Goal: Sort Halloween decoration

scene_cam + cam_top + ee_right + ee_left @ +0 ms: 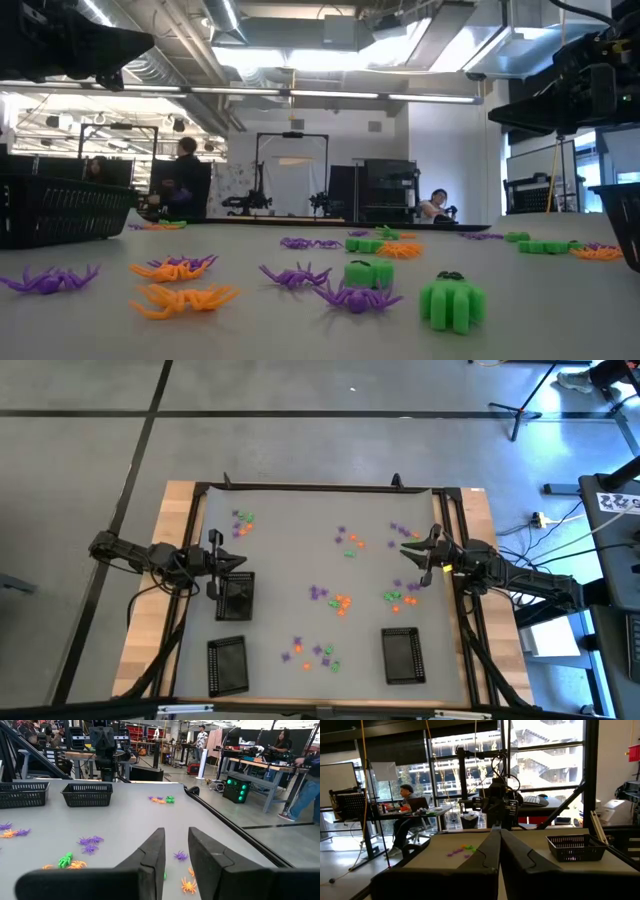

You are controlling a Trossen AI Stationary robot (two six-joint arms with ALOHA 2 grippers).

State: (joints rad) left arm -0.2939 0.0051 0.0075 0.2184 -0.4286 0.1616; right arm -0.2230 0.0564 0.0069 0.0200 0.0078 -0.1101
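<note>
Hovering at the worktop's (300, 530) left edge, the left claw (243, 562) has its fingers pressed together, holding nothing, just beside a black tray (235, 597). The trinkets (342, 601), small orange, purple and green pieces, lie scattered on the grey surface in loose clusters: one up near the left claw, several across the middle and near edge, and two by the right side. The right claw (407, 550) hangs above those right-hand clusters, its fingers a narrow gap apart with nothing between them; the nearest pieces lie just beneath and ahead of it.
</note>
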